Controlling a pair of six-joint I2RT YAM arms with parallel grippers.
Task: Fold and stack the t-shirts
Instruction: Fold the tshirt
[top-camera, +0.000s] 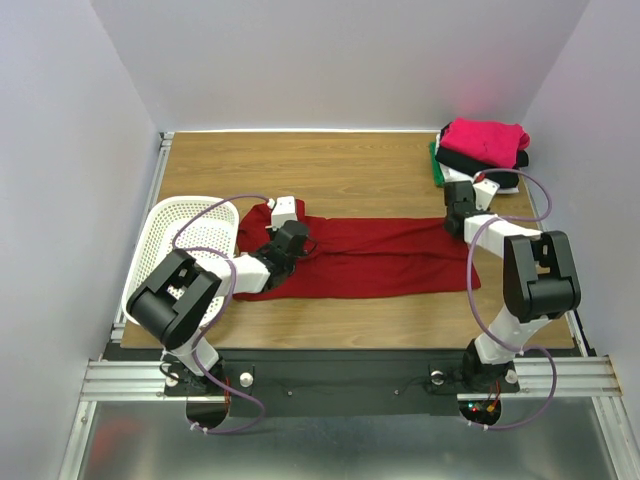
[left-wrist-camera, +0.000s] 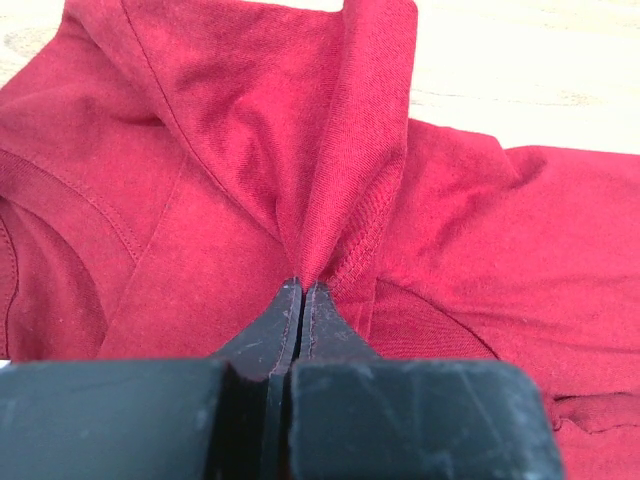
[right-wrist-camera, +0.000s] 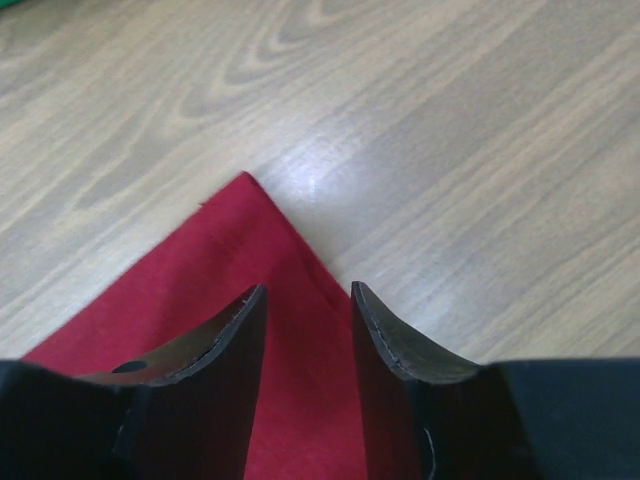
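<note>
Your left fingers (left-wrist-camera: 303, 300) were pressed fully together on a raised ridge of the red shirt (left-wrist-camera: 180, 190), gripping it only at their very tips, close to a stitched hem. Your right fingers (right-wrist-camera: 255, 305) stood parted and held nothing, poised over the shirt's pointed corner, and I could not tell whether they touched the cloth. The shirt itself lay stretched in a long band across the middle of the worktop (top-camera: 330, 165), between the two arms. The chief risk, as I judged it, was that uneven hold: had you lifted or pulled with the left alone, the other end would likely have dragged and bunched rather than folded, or the thin pinch would have slipped off the tips. On the right, the cloth's edge ran slantwise through the gap, so closing there could have caught only one layer or missed altogether. Farther out, the stack of folded shirts (top-camera: 482, 150) sat just behind the right wrist, and the basket (top-camera: 185, 235) lay beside the left arm; a wide swing could have knocked either.
</note>
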